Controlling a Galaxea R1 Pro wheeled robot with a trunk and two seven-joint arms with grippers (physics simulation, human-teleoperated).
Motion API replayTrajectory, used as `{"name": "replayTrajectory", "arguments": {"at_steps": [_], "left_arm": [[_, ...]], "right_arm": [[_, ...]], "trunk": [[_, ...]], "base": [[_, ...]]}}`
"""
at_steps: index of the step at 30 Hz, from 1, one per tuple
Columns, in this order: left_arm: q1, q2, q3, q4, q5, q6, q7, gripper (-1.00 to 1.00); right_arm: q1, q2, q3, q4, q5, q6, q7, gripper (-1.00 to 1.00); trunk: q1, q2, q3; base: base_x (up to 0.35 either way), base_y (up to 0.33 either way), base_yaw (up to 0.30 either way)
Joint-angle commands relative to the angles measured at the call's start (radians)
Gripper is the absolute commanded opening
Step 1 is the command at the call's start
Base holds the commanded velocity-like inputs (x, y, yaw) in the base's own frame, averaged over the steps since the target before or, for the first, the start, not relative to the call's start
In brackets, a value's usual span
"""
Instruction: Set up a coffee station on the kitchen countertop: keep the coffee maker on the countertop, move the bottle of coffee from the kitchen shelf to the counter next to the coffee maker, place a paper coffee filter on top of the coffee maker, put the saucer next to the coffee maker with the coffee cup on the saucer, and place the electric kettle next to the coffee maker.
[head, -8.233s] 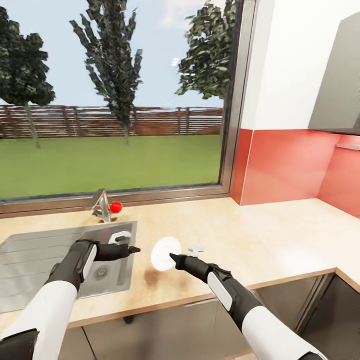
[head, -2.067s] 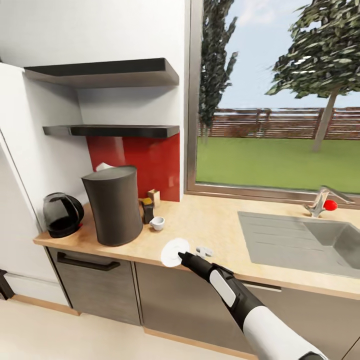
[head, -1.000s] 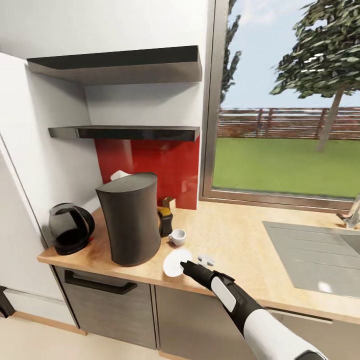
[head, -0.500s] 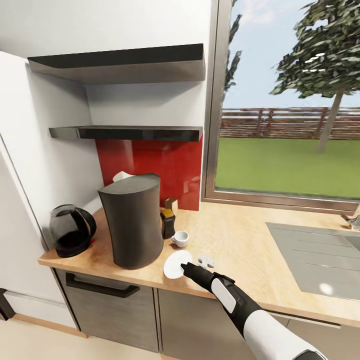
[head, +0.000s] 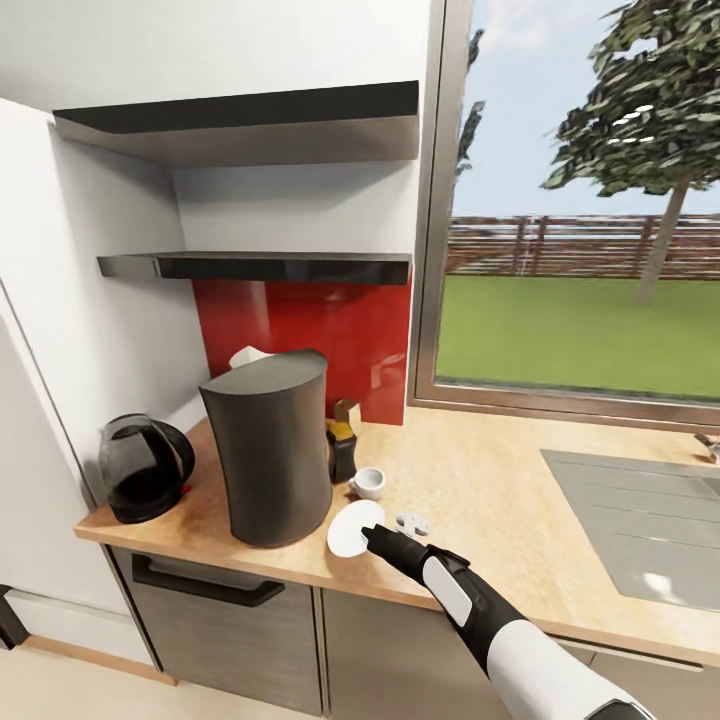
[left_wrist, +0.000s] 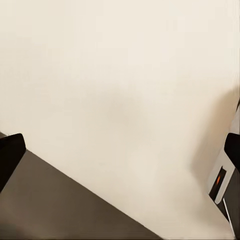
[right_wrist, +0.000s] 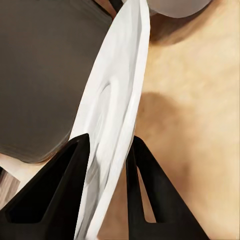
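Observation:
My right gripper (head: 372, 540) is shut on the rim of a white saucer (head: 352, 527), held on edge just above the counter's front. In the right wrist view both black fingers (right_wrist: 65, 170) pinch the saucer (right_wrist: 117, 100). A small white coffee cup (head: 367, 483) stands just behind it. A dark coffee bottle (head: 342, 452) with a brown cap stands against a tall dark grey appliance (head: 268, 450). Behind that appliance's top peeks something white (head: 246, 355). A rounded black glossy vessel (head: 145, 468) sits at the counter's left end. My left gripper (left_wrist: 120, 150) is open over a pale surface.
The wooden countertop (head: 480, 490) runs right to a steel sink (head: 640, 520). Two dark shelves (head: 260, 265) hang above a red backsplash (head: 310, 320). A window is at the right. A small white piece (head: 412, 521) lies beside my right gripper. Grey cabinet fronts (head: 200, 620) sit below.
The camera turned from the sink to the shelf corner and has drawn slightly closer. The saucer stays pinched in my right gripper, held in the same pose.

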Motion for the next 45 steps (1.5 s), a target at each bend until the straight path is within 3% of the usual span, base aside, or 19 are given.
{"name": "replayTrajectory", "arguments": {"at_steps": [1,36,45], "left_arm": [[0.000,0.001,0.005,0.006,-0.010,0.005,-0.002,1.00],[0.000,0.000,0.003,0.017,-0.011,0.004,-0.002,1.00],[0.000,-0.004,0.002,0.023,-0.013,0.003,-0.002,1.00]], "right_arm": [[0.000,0.000,0.002,0.000,-0.006,0.003,0.000,-1.00],[0.000,0.009,-0.003,0.070,-0.007,0.001,-0.003,-1.00],[0.000,0.009,-0.002,0.077,-0.068,0.001,-0.003,-1.00]], "trunk": [[0.000,-0.001,0.000],[0.000,-0.001,0.000],[0.000,-0.001,0.000]], "base": [[0.006,0.005,0.000],[0.038,0.038,0.000],[0.060,0.000,0.000]]}}
